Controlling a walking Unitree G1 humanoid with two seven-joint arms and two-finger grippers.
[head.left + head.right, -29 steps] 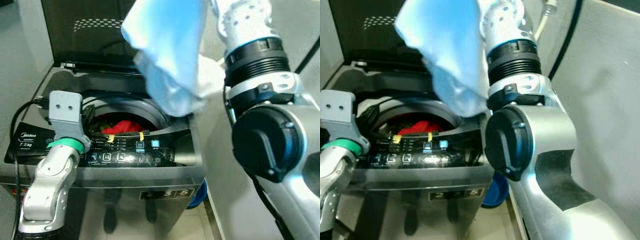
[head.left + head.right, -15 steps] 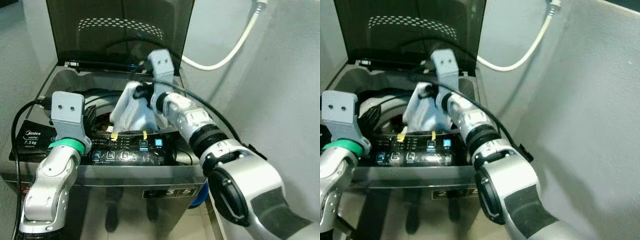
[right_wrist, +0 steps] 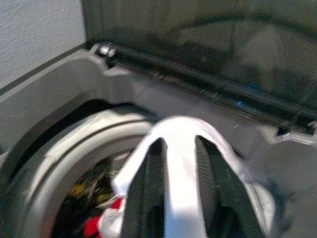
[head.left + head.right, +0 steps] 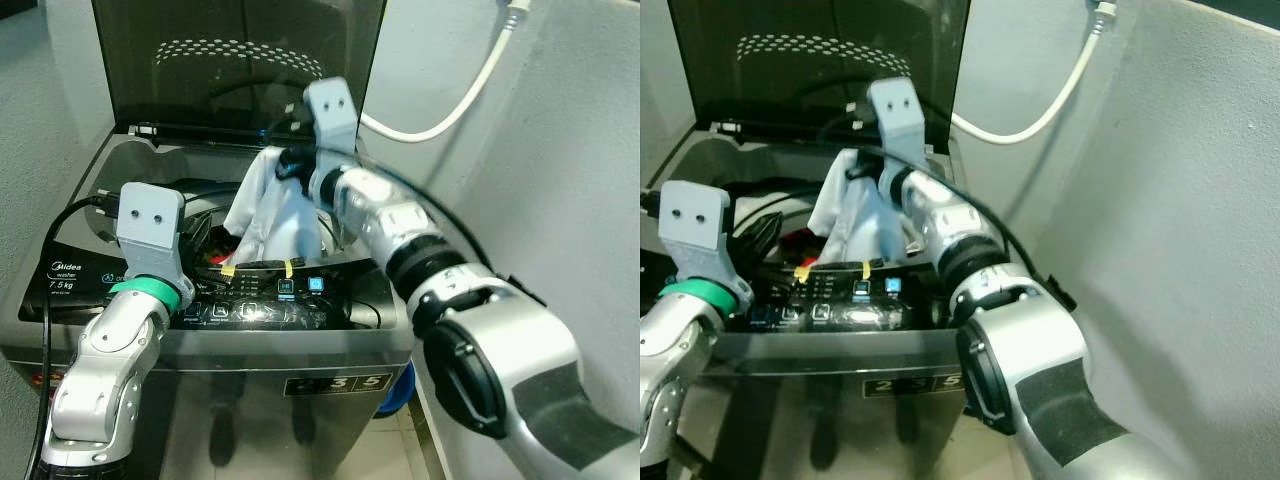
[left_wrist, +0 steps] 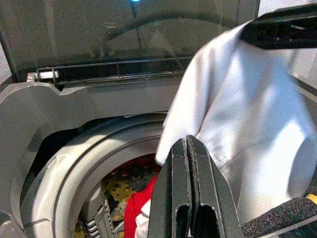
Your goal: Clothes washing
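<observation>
Nearest to you, the left pincer (image 5: 190, 191) sits at the front lip of the washing machine (image 4: 300, 345), just behind the control panel (image 4: 265, 300). Its two black fingers are pressed flat together with nothing between them, and it points across the drum opening, so it is parked rather than working.

Past it, look down into the drum (image 5: 59, 183). A red garment (image 5: 136, 210) already lies at the bottom, with something dark and yellow-patterned beside it. That tells you the load is partly in.

Over the drum mouth your right pincer (image 3: 176, 173) holds the white garment (image 4: 275, 205). The cloth is bunched between the fingers and wraps over them, so the pincer is closed on it near the top edge. The rest of the cloth hangs down toward the opening, its lower end reaching about the level of the front rim. Holding it high from one edge lets it drape narrow, which should help it pass the ring without catching.

Behind everything the dark lid (image 4: 240, 60) stands upright, clear of the arm. A white hose (image 4: 455, 95) curves along the wall (image 4: 590, 150) to the right.
</observation>
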